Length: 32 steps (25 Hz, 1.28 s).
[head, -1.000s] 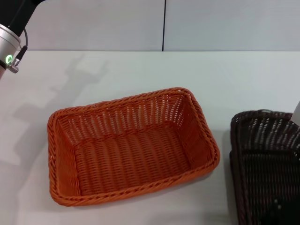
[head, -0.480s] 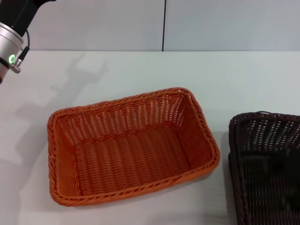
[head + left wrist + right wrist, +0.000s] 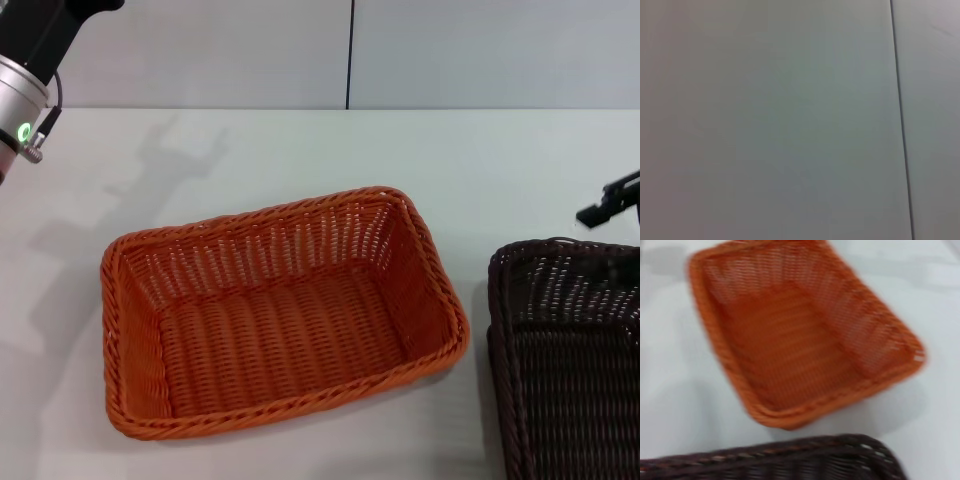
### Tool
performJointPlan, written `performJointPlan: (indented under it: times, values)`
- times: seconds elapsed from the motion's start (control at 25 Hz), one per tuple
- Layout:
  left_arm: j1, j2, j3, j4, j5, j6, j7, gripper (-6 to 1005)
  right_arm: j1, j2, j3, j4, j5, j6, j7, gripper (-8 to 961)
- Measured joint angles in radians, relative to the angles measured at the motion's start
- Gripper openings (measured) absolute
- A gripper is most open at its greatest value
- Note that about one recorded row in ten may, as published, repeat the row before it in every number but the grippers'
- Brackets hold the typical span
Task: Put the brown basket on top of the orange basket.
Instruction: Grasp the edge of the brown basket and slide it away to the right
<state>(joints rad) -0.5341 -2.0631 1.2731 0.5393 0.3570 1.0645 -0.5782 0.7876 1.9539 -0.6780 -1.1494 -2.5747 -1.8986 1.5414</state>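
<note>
The orange basket (image 3: pixel 395 255) sits empty on the white table, in the middle of the head view. The brown basket (image 3: pixel 560 330) sits on the table to its right, a small gap away, cut off by the picture's edge. A black part of my right gripper (image 3: pixel 608 205) shows at the right edge, just above and behind the brown basket's far rim. The right wrist view shows the brown basket's rim (image 3: pixel 790 452) close by and the orange basket (image 3: pixel 735 367) beyond it. My left arm (image 3: pixel 25 70) is raised at the far left; its gripper is out of view.
The white table (image 3: pixel 300 145) runs back to a pale wall with a dark vertical seam (image 3: pixel 351 50). The left wrist view shows only that wall (image 3: pixel 765 120).
The black part of my right gripper has moved from over the brown basket to behind its far rim. The brown basket shifted slightly. The left arm sank a little.
</note>
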Motion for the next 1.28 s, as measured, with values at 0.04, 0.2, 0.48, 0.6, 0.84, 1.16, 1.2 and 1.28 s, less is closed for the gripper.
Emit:
performJointPlan:
  times: [0.04, 0.2, 0.48, 0.6, 0.84, 1.16, 1.2, 1.28]
  values:
    - [0.000, 0.000, 0.000, 0.000, 0.000, 0.000, 0.000, 827, 0.002, 0.000, -0.002, 0.003, -0.007, 0.018, 0.000, 479]
    - [0.001, 0.000, 0.000, -0.003, 0.000, 0.000, 0.000, 827, 0.008, 0.000, -0.008, 0.030, -0.027, 0.098, 0.001, 477]
    - [0.003, 0.000, 0.000, -0.023, 0.000, -0.001, 0.000, 827, 0.022, -0.014, -0.024, 0.145, -0.067, 0.182, 0.001, 474]
    - [0.003, 0.000, -0.002, -0.023, 0.000, -0.004, -0.001, 827, 0.027, -0.014, -0.027, 0.179, -0.105, 0.207, 0.004, 473]
    - [-0.001, 0.000, -0.003, -0.026, 0.000, -0.015, -0.001, 827, 0.028, -0.015, -0.042, 0.252, -0.127, 0.256, 0.011, 470]
    - [-0.009, 0.000, -0.006, -0.032, -0.002, -0.021, -0.002, 827, 0.017, 0.016, -0.093, 0.305, -0.129, 0.358, -0.005, 466]
    - [-0.009, 0.000, -0.006, -0.032, -0.002, -0.021, -0.002, 827, 0.017, 0.016, -0.093, 0.305, -0.129, 0.358, -0.005, 466]
    - [-0.009, 0.000, -0.006, -0.033, -0.002, -0.021, -0.002, 827, 0.016, 0.019, -0.093, 0.304, -0.129, 0.359, -0.007, 465]
